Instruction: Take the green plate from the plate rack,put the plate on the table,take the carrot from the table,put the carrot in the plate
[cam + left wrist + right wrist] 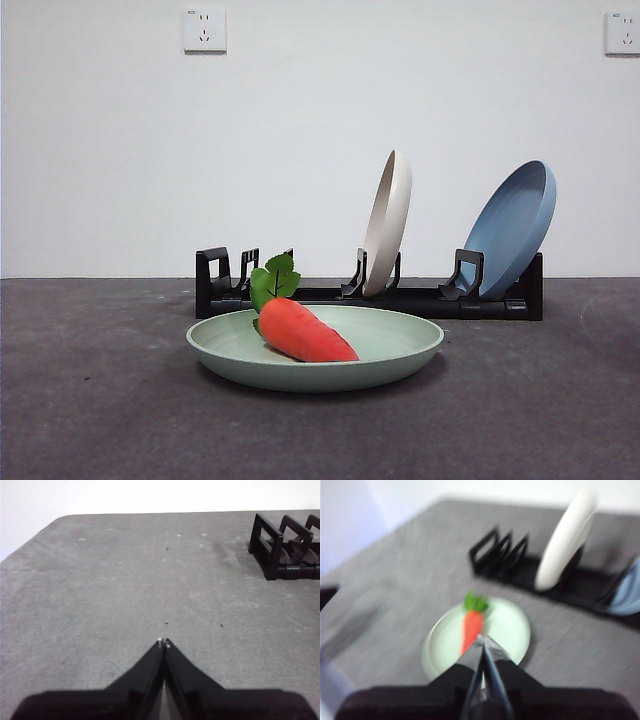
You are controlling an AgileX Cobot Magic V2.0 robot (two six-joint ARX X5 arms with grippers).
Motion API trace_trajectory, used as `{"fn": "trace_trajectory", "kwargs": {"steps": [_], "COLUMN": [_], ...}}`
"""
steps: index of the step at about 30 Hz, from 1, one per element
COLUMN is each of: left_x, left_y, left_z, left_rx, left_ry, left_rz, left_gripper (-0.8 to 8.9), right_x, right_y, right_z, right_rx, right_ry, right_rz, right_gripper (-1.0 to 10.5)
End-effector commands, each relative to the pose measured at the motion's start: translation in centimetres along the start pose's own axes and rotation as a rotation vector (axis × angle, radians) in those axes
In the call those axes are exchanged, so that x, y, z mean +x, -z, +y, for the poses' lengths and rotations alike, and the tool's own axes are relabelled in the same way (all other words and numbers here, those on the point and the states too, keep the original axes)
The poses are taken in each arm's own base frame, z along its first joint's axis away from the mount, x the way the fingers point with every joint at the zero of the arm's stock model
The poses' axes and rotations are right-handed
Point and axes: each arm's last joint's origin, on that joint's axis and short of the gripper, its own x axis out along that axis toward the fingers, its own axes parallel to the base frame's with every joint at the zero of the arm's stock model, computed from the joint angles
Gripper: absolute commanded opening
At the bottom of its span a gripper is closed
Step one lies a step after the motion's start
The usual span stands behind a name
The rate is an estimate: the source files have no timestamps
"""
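The green plate (380, 345) (509, 625) lies flat on the table (100, 400) in front of the plate rack (370, 295) (500, 555). The carrot (300, 330) (472, 625) rests inside the plate, leaves toward the rack. My right gripper (482, 642) is shut and empty, raised high and held back from the plate; its view is blurred. My left gripper (163, 642) is shut and empty over bare table, off to the side of the rack's end (285, 550). Neither arm shows in the front view.
A cream-white plate (388, 222) (565, 537) and a blue plate (515, 225) (627, 592) stand upright in the rack. Empty holders sit at the rack's left end (225, 275). A white wall with two sockets stands behind.
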Motion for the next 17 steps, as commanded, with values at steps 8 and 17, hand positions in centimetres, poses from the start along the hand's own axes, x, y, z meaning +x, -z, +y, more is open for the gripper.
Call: {"fn": "trace_trajectory", "kwargs": {"steps": [8,17], "left_x": [0.1,0.1], "left_y": [0.3,0.3], "left_z": [0.0,0.0], "left_rx": [-0.007,-0.007], "left_ry": [0.0,0.0], "left_rz": [0.011,0.011], "left_gripper": [-0.03,-0.03], "right_x": [0.6,2.3], "right_y": [8.1,14.1], "right_z": [-3.3,-4.3], "right_rx": [0.003,0.07], "right_ry": [0.283,0.4], "right_rz": [-0.205,-0.254], "right_gripper": [0.0,0.0]}}
